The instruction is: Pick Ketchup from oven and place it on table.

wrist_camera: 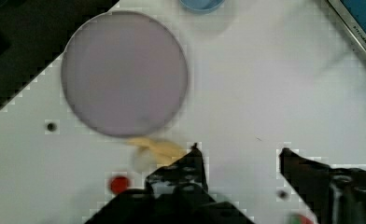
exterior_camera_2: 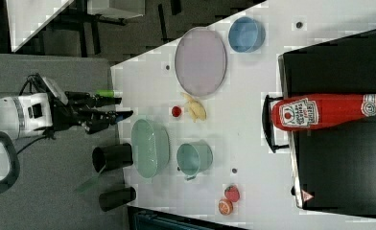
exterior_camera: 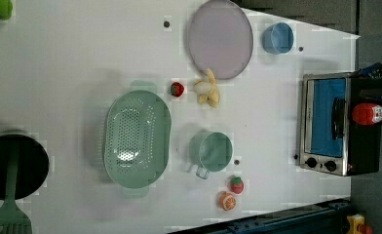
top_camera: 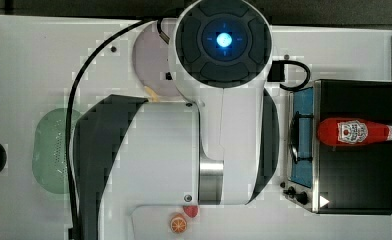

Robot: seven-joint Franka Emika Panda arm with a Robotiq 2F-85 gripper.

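Note:
The ketchup (top_camera: 354,132) is a red bottle with a white cap, lying on its side on the flat black top of the oven (top_camera: 356,190). It is also seen as the ketchup (exterior_camera_2: 330,111) on the oven (exterior_camera_2: 339,167), with its base towards the door handle. My gripper (exterior_camera_2: 121,109) hangs open above the white table (exterior_camera_2: 253,134), far from the oven towards the right view's left. In the wrist view my gripper (wrist_camera: 241,151) holds nothing, and bare table (wrist_camera: 265,84) lies between its dark fingers. The arm (top_camera: 224,100) covers the middle of the top view.
On the table are a lilac plate (exterior_camera: 220,39), a blue cup (exterior_camera: 278,38), a green colander (exterior_camera: 138,137), a green mug (exterior_camera: 213,151), a banana (exterior_camera: 207,92), two strawberries (exterior_camera: 177,89), an orange half (exterior_camera: 227,201) and a black pot (exterior_camera: 13,165).

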